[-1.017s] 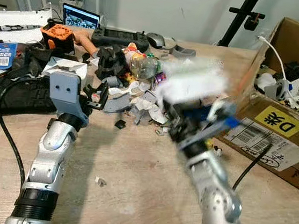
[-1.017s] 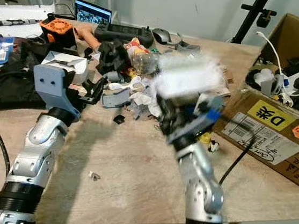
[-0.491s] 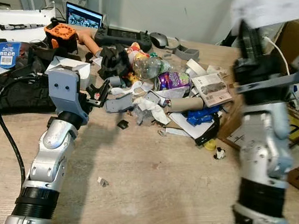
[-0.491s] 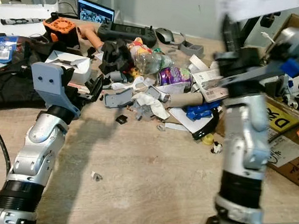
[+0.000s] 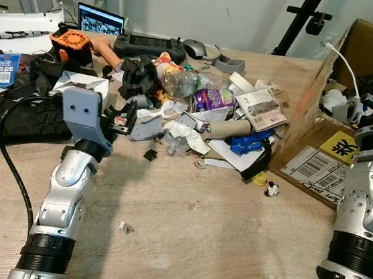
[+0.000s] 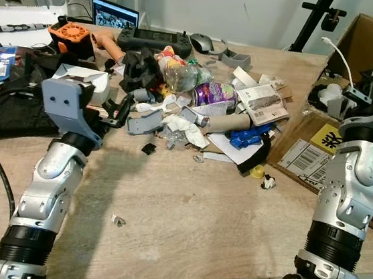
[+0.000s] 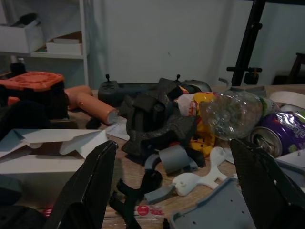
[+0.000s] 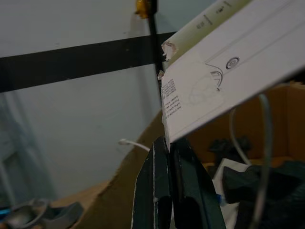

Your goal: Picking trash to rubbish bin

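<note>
Trash [image 5: 206,118] lies heaped across the middle of a wooden table [image 5: 185,213]: a clear bottle [image 7: 232,113], a purple can [image 5: 211,100], paper scraps. The left gripper [image 7: 176,191] hovers low at the heap's edge, fingers spread wide. The right gripper [image 8: 167,152], fingers pinched together on a white printed carton [image 8: 224,71], is raised over the open cardboard box [image 5: 358,51] at the table's right.

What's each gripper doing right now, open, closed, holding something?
Left gripper: open, holding nothing, at the trash pile.
Right gripper: shut on a white printed paper sheet, over the brown cardboard box.
</note>
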